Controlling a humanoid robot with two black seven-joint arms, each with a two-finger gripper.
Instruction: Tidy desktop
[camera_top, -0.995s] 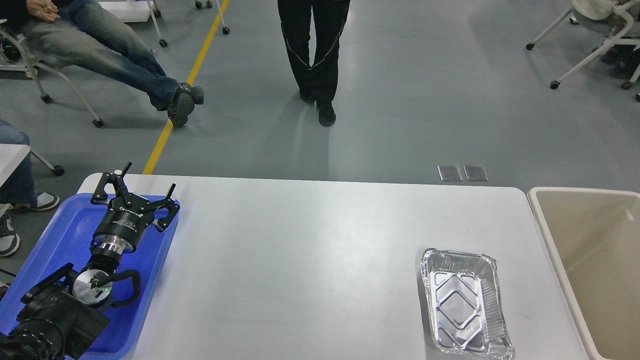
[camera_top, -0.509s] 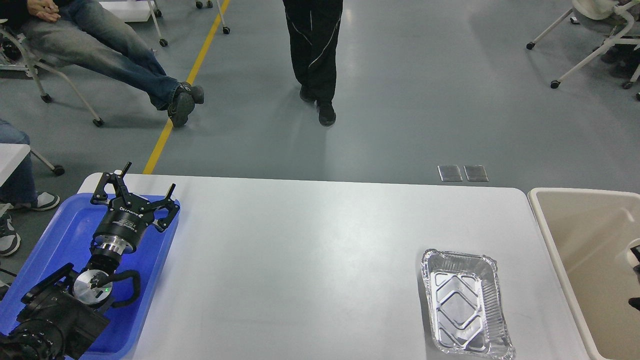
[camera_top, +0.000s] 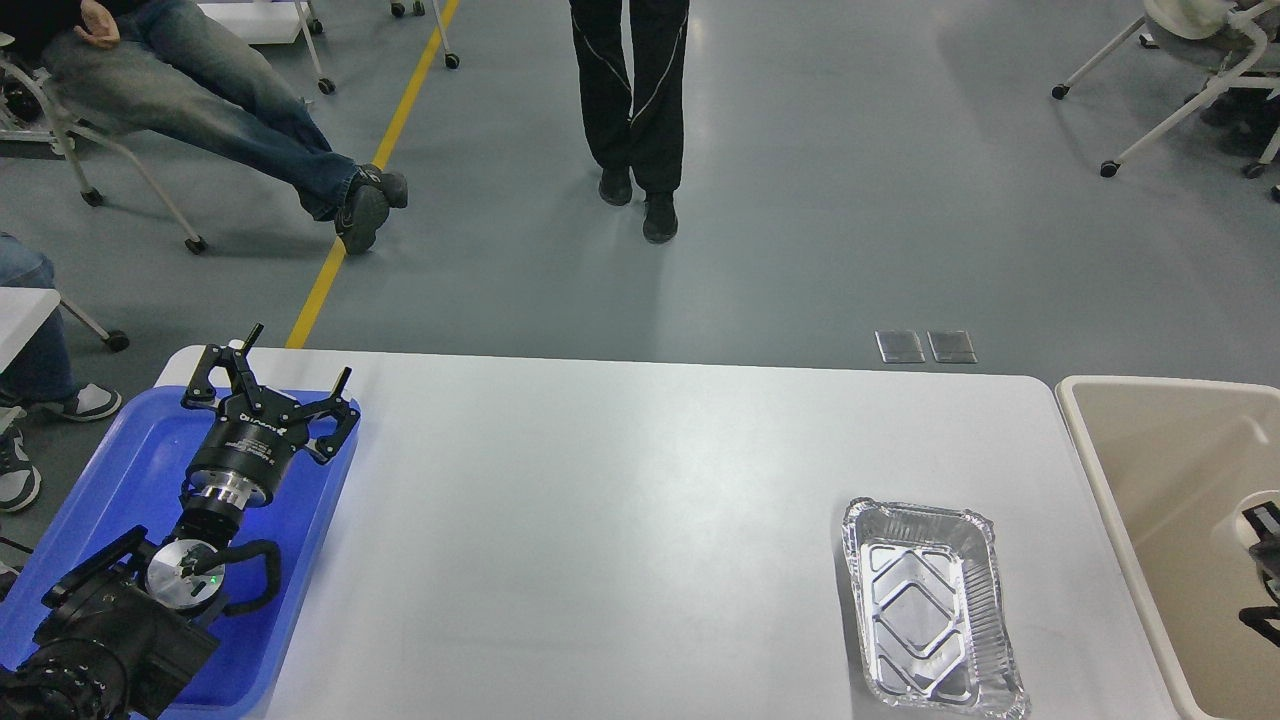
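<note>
White desktop (camera_top: 620, 520), smooth, rounded corners

arm (camera_top: 150, 560): black | silver wrist ring | green LED | looped cable

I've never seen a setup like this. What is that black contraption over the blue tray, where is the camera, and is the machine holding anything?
The picture is taken from the robot's own head, looking forward and down at its work surface. The black contraption is the robot's left arm, ending in the left gripper, a two-finger claw. Its fingers are spread open and hold nothing; it sits over the blue tray at the left end of the desktop. On the white desktop lies one thing, an empty foil container, near the right side. Beside the table's right end stands a beige bin. At the picture's right edge a bit of the right gripper peeks in over the bin; too little shows to tell whether it is open. People are in the background.
</note>
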